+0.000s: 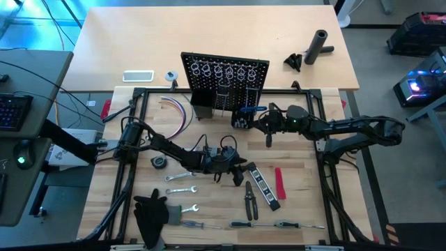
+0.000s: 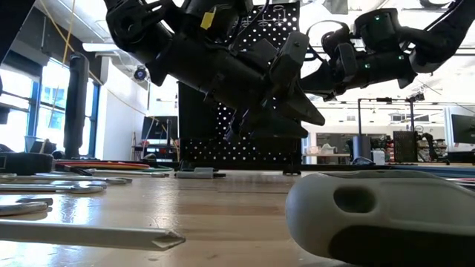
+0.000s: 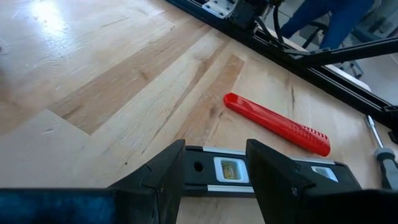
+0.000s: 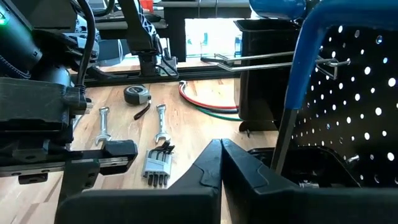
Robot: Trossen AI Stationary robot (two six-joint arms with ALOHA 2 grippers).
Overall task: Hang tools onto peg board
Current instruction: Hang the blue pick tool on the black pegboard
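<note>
Desk (image 1: 209, 150) of pale wood planks carries the work, framed in black rails, with a second tan table behind it and grey floor to either side; windows and ceiling lights show in the room beyond. At the left lie a black cloth (image 1: 150, 216), a tape measure (image 1: 159, 162) and silver wrenches (image 1: 180, 189), with coloured wires (image 1: 182, 111) farther back. Left end effector (image 3: 214, 177) hovers mid-desk near the black-yellow level (image 1: 263, 185), its fingers spread and just short of the level's end without touching it. Pliers (image 1: 249, 200) lie just left of the level, a red tool (image 3: 277, 123) just right of it, and screwdrivers (image 1: 279, 224) line the front edge. Peg board (image 1: 224, 80) stands upright at the back, a blue-handled tool (image 4: 298, 43) hanging on it. Right end effector (image 4: 221, 163) sits at the board's foot, fingers pressed together and empty.
</note>
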